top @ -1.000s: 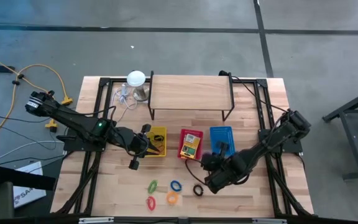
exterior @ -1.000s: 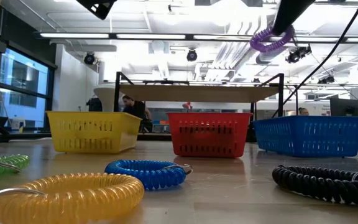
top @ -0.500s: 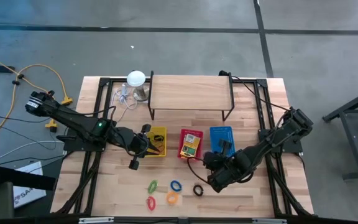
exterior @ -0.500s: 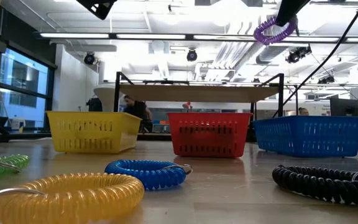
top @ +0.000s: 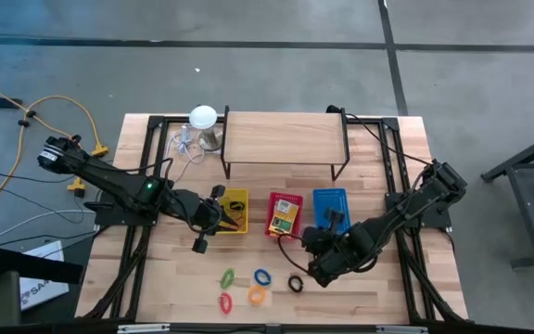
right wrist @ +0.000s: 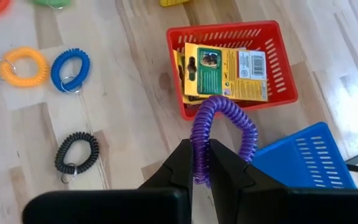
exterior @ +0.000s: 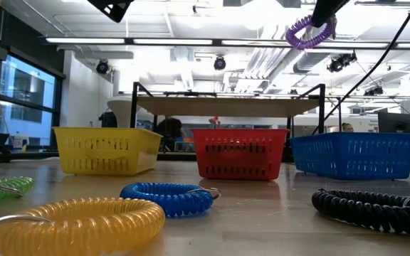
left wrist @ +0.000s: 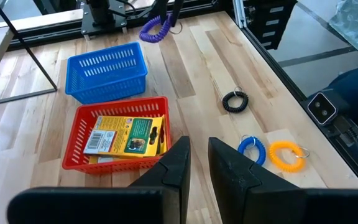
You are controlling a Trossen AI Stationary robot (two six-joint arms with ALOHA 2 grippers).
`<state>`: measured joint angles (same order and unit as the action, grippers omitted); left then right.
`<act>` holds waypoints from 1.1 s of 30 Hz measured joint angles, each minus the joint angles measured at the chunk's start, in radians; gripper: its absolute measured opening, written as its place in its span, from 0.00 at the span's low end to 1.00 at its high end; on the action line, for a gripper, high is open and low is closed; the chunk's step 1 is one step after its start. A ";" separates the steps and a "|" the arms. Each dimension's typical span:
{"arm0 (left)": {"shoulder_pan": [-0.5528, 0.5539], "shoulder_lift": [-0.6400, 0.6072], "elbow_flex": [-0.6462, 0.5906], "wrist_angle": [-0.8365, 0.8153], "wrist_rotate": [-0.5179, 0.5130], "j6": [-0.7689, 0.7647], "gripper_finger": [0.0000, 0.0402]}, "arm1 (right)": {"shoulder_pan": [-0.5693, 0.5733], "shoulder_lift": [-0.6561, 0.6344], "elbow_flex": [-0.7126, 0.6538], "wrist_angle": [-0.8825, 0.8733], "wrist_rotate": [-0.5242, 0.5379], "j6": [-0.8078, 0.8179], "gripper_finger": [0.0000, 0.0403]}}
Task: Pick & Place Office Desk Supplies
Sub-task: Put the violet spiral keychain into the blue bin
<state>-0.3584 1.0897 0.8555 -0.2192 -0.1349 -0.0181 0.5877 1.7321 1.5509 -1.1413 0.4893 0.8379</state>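
Note:
My right gripper (right wrist: 200,158) hangs high above the table, just near the red basket (top: 286,230), shut on a purple coil ring (right wrist: 229,115). The low view shows that ring (exterior: 310,30) well above the baskets. Yellow-and-green card boxes (right wrist: 222,71) lie flat in the red basket. Green (top: 227,276), blue (top: 263,276), orange (top: 257,295), red (top: 224,301) and black (top: 296,283) coil rings lie flat on the table near its front edge. My left gripper (left wrist: 199,158) hovers by the yellow basket (top: 241,195), its fingers a narrow gap apart with nothing between them. My right gripper pinches one side of the purple coil ring's loop (right wrist: 199,146) between its two fingers. The fingers slant down from above, pointing toward the table's left. The ring is lifted clear of the table and the baskets, and the rest of its loop (right wrist: 248,140) arches out beyond the fingertips.
A blue basket (top: 331,197) stands right of the red one. Behind the baskets a low wooden shelf (top: 286,139) on a black frame spans the far side. A white round-topped object with a cable (top: 202,119) sits at the far left. People show in the room beyond.
The purple coil ring in my right gripper has risen slightly and tipped a little, as the low view shows. My left arm has kept still.

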 joint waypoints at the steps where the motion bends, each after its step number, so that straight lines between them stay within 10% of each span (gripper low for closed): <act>1: 0.000 0.000 0.000 0.000 0.000 0.000 0.13 | 0.000 0.000 0.000 0.000 -0.003 0.008 0.06; 33: 0.000 0.000 0.000 0.000 0.000 0.000 0.13 | -0.187 -0.427 -0.693 0.266 -0.081 0.052 0.06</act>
<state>-0.3584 1.0897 0.8555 -0.2192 -0.1349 -0.0181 0.4008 1.3055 0.8582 -0.8751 0.4088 0.8902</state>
